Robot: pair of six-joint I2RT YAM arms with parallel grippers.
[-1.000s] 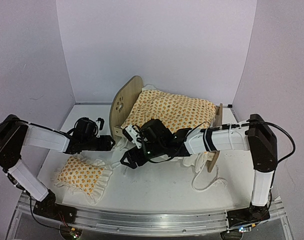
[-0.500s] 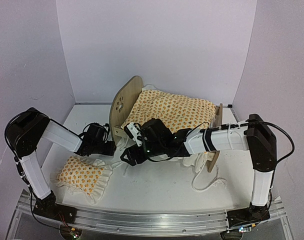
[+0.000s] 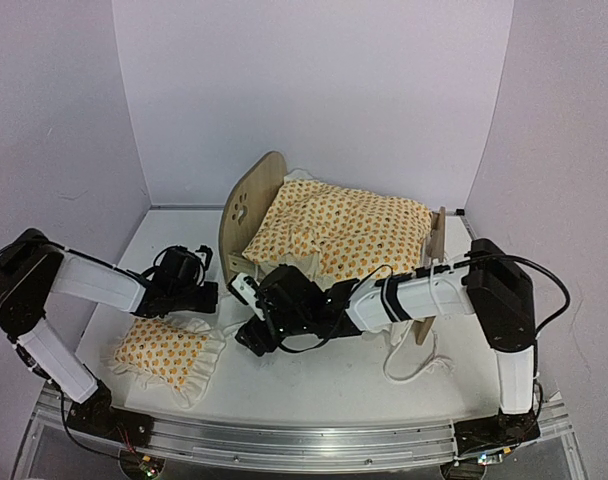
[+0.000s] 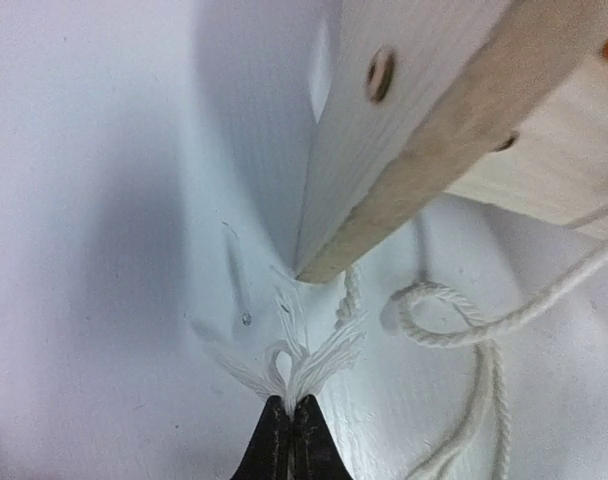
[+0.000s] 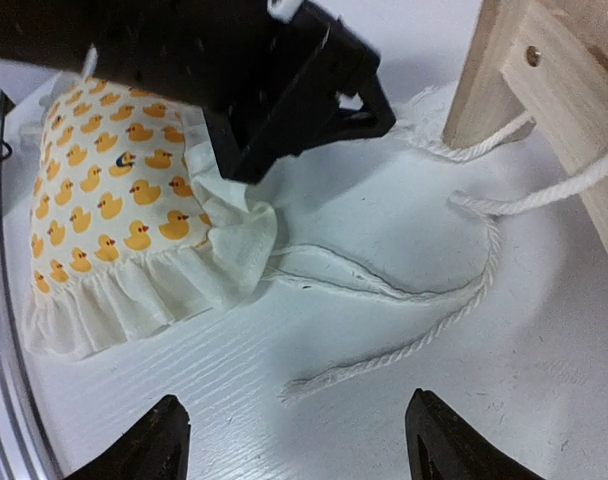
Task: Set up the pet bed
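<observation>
Over the last second my left gripper (image 4: 290, 415) has snapped closed and drifted slightly left along the table (image 3: 314, 390), while the right arm has drawn nearer and to the left, away from the bed. The left fingers are now pressed together on the frayed end (image 4: 309, 355) of a white cord (image 4: 454, 335), pinching it on the table just near of the headboard (image 3: 250, 200) foot; the rest of that cord loops off to the right under the frame. My right gripper (image 5: 296, 425) hangs low over the table with its fingers spread wide and nothing between them, looking at a slack run of cord and the ruffled edge of the pillow (image 3: 162, 348). The pet bed (image 3: 236, 240) stands at the middle of the table toward the far side, headboard on the left, footboard (image 3: 436, 238) on the right. I read this as the cord-handling step beside the headboard, with the bedding half done. Next I would need to draw the pinched end gently clear without tugging the light frame, and bring the open right hand onto the slack. As for what the frame holds: the duck-print blanket (image 3: 349, 225) lies in it, rumpled; any mattress beneath is hidden. The pillow is not in it; it lies on the table at the near left.
</observation>
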